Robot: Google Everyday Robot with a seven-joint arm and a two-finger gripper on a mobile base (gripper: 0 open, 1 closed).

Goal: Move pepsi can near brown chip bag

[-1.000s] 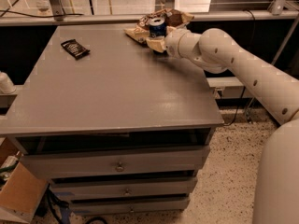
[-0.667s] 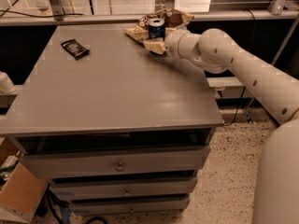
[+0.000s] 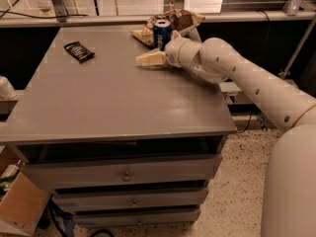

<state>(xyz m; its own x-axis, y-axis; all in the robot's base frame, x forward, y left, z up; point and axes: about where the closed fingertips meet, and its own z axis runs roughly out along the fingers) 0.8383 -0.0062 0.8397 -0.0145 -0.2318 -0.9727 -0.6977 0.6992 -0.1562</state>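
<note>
The pepsi can stands upright at the far edge of the grey table, dark blue with a silver top. It rests against the brown chip bag, which lies just behind it and to its right, with a cream edge also showing left of the can. My gripper is open and empty, low over the table just in front of the can. One cream finger points left. The white arm comes in from the right.
A small flat black packet lies at the table's far left. Drawers sit under the tabletop. A cardboard box stands on the floor at the lower left. A rail and a window run behind the table.
My gripper has opened wider and drawn back a little toward the front of the table. The can stays upright by the bag.
</note>
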